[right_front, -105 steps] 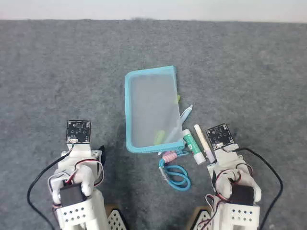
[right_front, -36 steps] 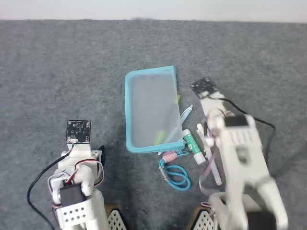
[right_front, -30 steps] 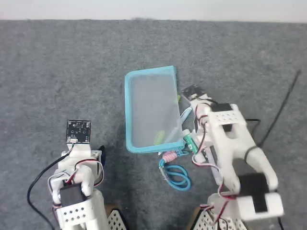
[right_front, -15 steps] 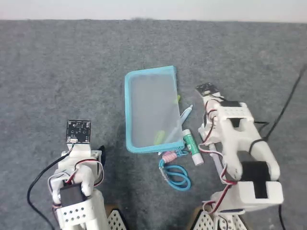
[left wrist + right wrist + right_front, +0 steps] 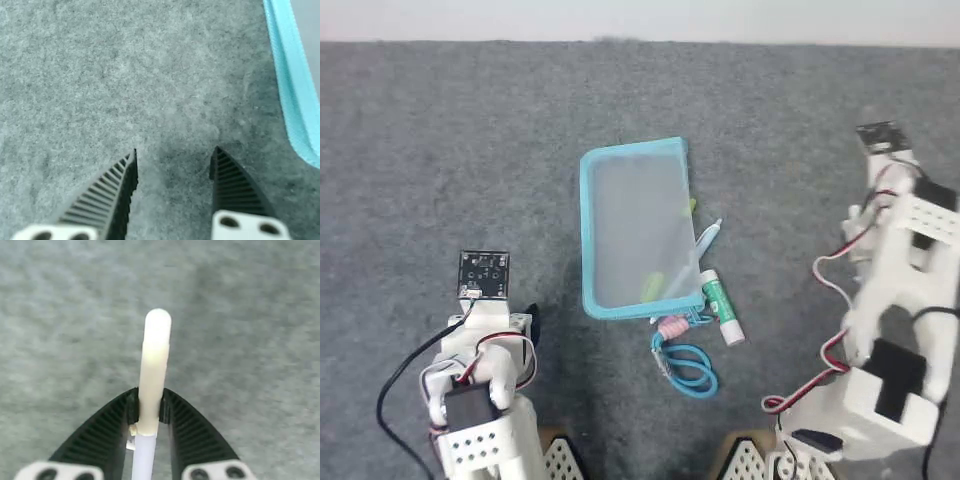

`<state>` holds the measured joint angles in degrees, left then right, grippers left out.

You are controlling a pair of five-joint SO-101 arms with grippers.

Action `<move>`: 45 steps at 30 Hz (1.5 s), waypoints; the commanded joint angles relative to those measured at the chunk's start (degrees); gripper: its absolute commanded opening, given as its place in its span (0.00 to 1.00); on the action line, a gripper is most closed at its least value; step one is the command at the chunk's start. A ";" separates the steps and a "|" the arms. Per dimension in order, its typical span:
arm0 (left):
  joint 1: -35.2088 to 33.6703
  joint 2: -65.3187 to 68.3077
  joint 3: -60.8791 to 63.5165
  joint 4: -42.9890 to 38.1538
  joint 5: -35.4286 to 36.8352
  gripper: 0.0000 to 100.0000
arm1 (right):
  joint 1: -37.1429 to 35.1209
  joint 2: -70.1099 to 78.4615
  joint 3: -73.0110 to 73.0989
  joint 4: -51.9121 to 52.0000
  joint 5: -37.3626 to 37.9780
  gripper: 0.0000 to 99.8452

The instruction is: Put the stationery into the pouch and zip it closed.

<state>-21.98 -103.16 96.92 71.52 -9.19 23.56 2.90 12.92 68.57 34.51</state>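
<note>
Found the left gripper [image 5: 175,151] nearest in, low at 8 o'clock from the pouch [image 5: 638,225], folded back over its own base. Saw its fingers [image 5: 115,195] spread wide, holding nothing, poised above bare grey mat [image 5: 470,130]. Caught the pouch's teal edge in the left wrist view, off to one side of the spread fingers and clear of them.

Next out, noted a blue loop [image 5: 688,368] flat on the mat at 5 o'clock from the pouch, joined to a pink coil [image 5: 672,327] lying just off the pouch's near corner. Spotted a green-and-white glue stick [image 5: 721,306] at 4 o'clock, flat on the mat, just beside that same corner. Made out a light blue pen [image 5: 708,240] along the pouch's 3 o'clock edge; could not tell whether tucked into the opening or merely resting against it. Picked out a yellow-green item [image 5: 651,287] through the see-through panel, inside the pouch close to its near edge. Saw the pouch itself lying flat, mid-mat.

Farthest out, found the right arm [image 5: 895,290] stretched toward 2 o'clock from the pouch, well apart from it. Saw the right gripper [image 5: 150,402] closed narrow on a white pen [image 5: 155,355], fingers [image 5: 100,440] pinching the barrel from both sides, rounded end sticking out past the tips, held above the mat.
</note>
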 commanded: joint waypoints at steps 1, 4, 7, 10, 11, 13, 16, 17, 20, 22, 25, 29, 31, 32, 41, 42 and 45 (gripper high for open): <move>0.18 -1.23 -0.31 0.88 0.70 0.22 | 1.45 2.95 -4.48 0.66 4.48 0.01; 0.18 -1.23 -0.31 0.88 0.70 0.22 | 1.36 8.04 -6.68 0.57 6.33 0.01; 0.18 -1.23 -0.31 0.88 0.70 0.22 | 1.45 12.62 -10.20 -0.75 6.42 0.01; 0.18 -1.23 -0.31 0.88 0.70 0.22 | 1.36 15.87 -13.01 -0.66 6.15 0.02; 0.18 -1.23 -0.31 0.88 0.70 0.22 | 1.27 16.48 -13.54 -0.22 6.15 0.05; 0.18 -1.23 -0.31 0.88 0.70 0.22 | 1.01 16.66 -13.63 -0.31 6.07 0.11; 0.18 -1.23 -0.31 0.88 0.70 0.22 | 1.01 16.66 -13.80 -0.48 4.31 0.19; 0.18 -1.23 -0.31 0.88 0.70 0.22 | 1.01 16.66 -13.89 -0.48 3.52 0.20; 0.18 -1.23 -0.31 0.88 0.70 0.22 | 0.40 16.57 -13.89 -0.13 2.81 0.19; 0.18 -1.23 -0.31 0.88 0.70 0.22 | -0.66 16.57 -13.89 1.36 2.55 0.19; 0.18 -1.23 -0.31 0.88 0.70 0.22 | -4.70 14.64 -15.03 5.14 -1.49 0.19; 0.18 -1.23 -0.31 0.88 0.70 0.22 | -12.70 7.87 -15.12 9.54 -8.35 0.19; 0.18 -1.23 -0.31 0.88 0.70 0.22 | -17.63 5.05 -15.03 11.74 -11.96 0.19; 0.18 -1.23 -0.31 0.88 0.70 0.22 | -20.35 3.74 -15.03 12.35 -14.24 0.19; 0.18 -1.23 -0.31 0.88 0.70 0.22 | -41.98 8.48 -15.12 7.43 -26.11 0.19; 0.18 -1.23 -0.31 0.88 0.70 0.22 | -42.59 9.98 -15.30 6.81 -26.81 0.19; 0.18 -1.23 -0.31 0.88 0.70 0.22 | -43.12 13.85 -15.47 4.44 -27.60 0.19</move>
<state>-21.98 -103.16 96.92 71.52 -9.19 -18.90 16.09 0.18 75.60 8.40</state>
